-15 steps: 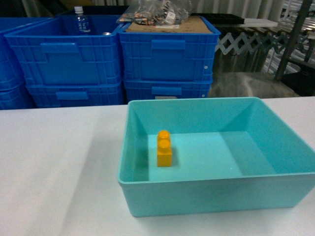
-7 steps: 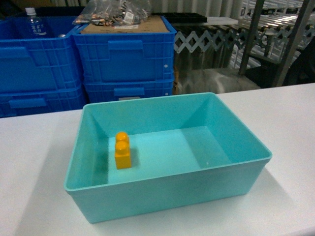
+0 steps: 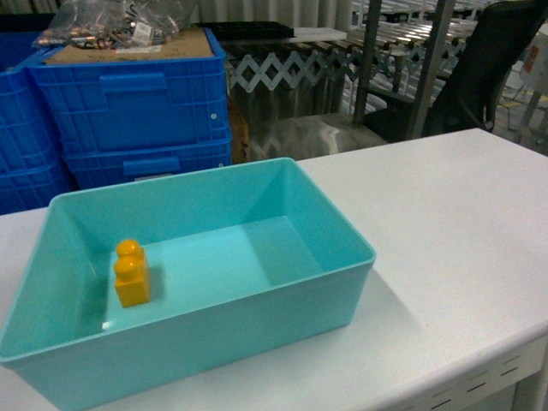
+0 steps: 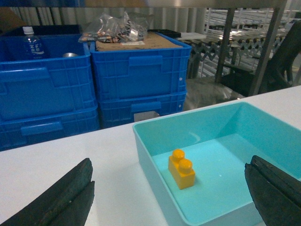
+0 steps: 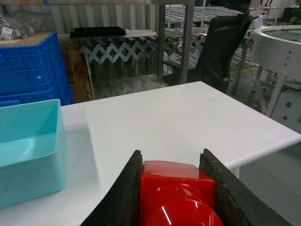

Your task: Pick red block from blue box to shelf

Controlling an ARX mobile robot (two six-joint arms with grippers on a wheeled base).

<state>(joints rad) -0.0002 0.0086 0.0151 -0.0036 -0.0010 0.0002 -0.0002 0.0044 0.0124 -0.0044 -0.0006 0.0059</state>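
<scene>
The red block (image 5: 176, 193), glossy with one round stud, sits clamped between the dark fingers of my right gripper (image 5: 170, 157), above the white table to the right of the blue box (image 5: 42, 155). The turquoise box (image 3: 342, 223) holds only a yellow-orange two-stud brick (image 3: 131, 272). My left gripper (image 4: 170, 179) stands wide open in front of the box, with that brick (image 4: 181, 168) ahead of and below its fingers, untouched. The steel shelf (image 3: 428, 68) rises behind the table at the back right. Neither gripper shows in the head view.
Stacked dark blue crates (image 3: 137, 103) stand behind the box, one topped with cardboard and a plastic bag (image 3: 111, 21). A black chair (image 3: 479, 68) stands by the shelf. The table's right edge (image 5: 263, 146) drops off near a round white machine (image 5: 282, 47).
The head view has swung to the right: the turquoise box and crates slid left in the frame, and the table's right end, the chair and more of the shelf came into view.
</scene>
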